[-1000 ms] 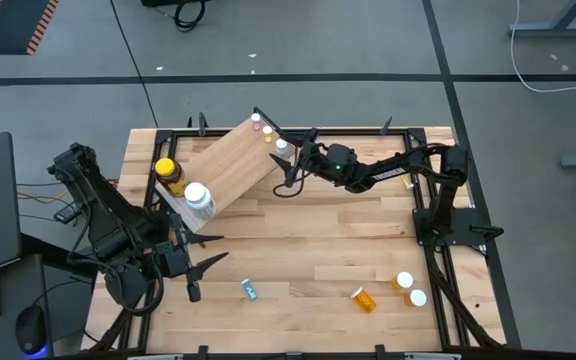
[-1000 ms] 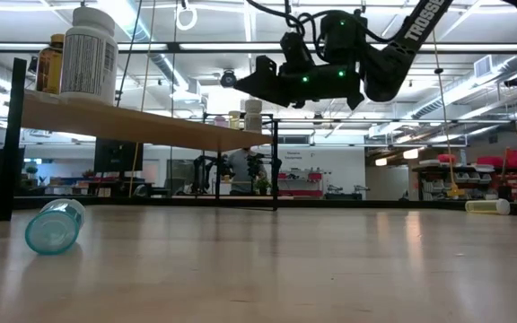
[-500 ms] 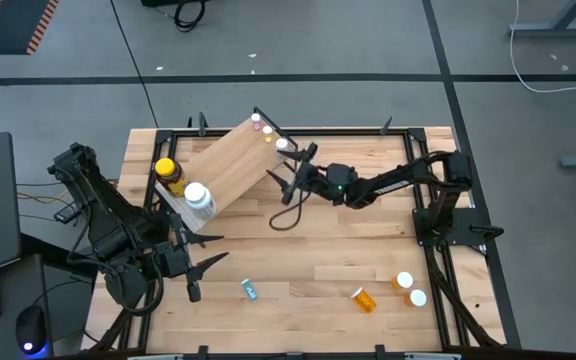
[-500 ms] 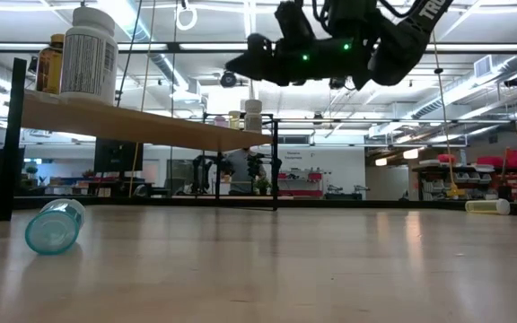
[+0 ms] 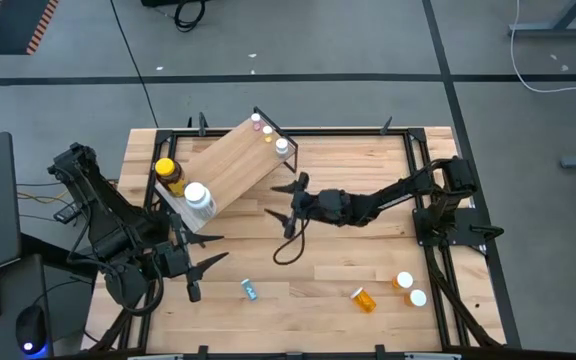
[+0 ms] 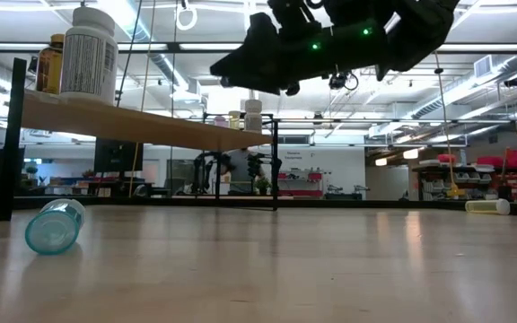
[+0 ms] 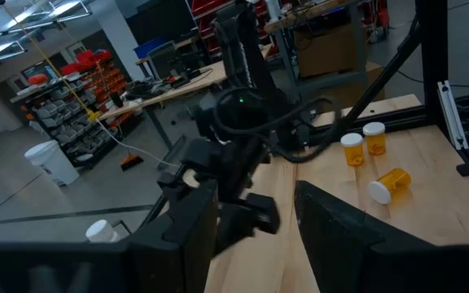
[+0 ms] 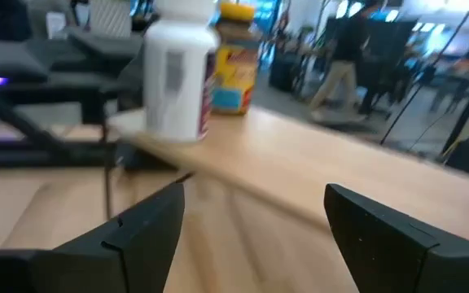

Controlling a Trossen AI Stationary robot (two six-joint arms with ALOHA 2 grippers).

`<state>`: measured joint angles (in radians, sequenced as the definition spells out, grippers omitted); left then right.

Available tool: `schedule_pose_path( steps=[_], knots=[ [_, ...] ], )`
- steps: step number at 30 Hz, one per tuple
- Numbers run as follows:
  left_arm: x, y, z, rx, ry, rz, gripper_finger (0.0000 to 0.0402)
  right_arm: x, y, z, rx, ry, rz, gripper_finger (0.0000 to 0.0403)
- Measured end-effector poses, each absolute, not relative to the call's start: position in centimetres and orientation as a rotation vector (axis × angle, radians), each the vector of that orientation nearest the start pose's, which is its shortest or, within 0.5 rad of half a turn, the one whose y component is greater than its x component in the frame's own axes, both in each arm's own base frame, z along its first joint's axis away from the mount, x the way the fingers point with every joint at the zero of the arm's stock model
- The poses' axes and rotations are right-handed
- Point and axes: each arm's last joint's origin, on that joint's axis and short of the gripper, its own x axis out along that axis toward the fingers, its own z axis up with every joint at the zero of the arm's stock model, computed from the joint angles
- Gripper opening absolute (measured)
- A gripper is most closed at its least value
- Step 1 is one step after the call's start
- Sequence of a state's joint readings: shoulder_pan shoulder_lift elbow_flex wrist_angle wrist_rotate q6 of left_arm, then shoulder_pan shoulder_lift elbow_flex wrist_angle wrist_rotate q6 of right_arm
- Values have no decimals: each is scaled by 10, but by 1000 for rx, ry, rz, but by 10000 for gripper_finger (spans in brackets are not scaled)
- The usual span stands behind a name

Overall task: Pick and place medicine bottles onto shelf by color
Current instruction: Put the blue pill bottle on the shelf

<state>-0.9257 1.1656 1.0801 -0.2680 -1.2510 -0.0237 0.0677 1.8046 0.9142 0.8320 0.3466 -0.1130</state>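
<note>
The shelf (image 5: 230, 165) stands at the table's far left, a plywood board on a black frame. On its near end stand an amber jar with a yellow lid (image 5: 168, 172) and a white bottle (image 5: 197, 198). Three small vials (image 5: 281, 146) stand on its far end. My right gripper (image 5: 280, 200) hovers open and empty beside the shelf's right side, above the table; its wrist view faces the white bottle (image 8: 177, 73). My left gripper (image 5: 208, 252) waits open and empty at the near left. A teal vial (image 5: 250, 290) and orange vials (image 5: 364, 299) lie on the table.
Two white-capped orange vials (image 5: 410, 289) stand at the near right, beside the lying orange one. The teal vial (image 6: 54, 226) lies on its side near the front. Black frame rails (image 5: 428, 200) border the table. Bare wood lies between the shelf and the vials.
My right gripper has drawn back from the shelf's far end, where the white-capped vial stays standing. It has swung toward the table's near edge along the shelf's right side, staying open and empty and at about the same height.
</note>
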Motion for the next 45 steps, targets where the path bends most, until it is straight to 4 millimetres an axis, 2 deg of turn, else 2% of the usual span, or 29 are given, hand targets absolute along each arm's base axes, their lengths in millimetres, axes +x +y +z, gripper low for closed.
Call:
schedule_pose_path(
  steps=[14, 20, 23, 27, 36, 39, 45],
  knots=[
    [165, -173, 358, 290, 160, 324, 172, 370, 64, 183, 48, 217, -136, 305],
    [165, -173, 358, 269, 157, 325, 172, 366, 96, 160, 62, 295, -95, 305],
    [165, -173, 356, 257, 158, 327, 172, 371, 114, 147, 74, 310, -78, 305],
    [165, -174, 355, 237, 161, 309, 172, 386, 139, 131, 78, 330, -39, 305],
    [165, -175, 352, 195, 183, 240, 172, 443, 189, 118, 53, 390, 5, 305],
    [165, -177, 350, 189, 190, 229, 172, 459, 199, 117, 56, 433, -26, 305],
    [163, -179, 349, 159, 197, 196, 172, 473, 208, 109, 129, 525, -93, 305]
  ],
)
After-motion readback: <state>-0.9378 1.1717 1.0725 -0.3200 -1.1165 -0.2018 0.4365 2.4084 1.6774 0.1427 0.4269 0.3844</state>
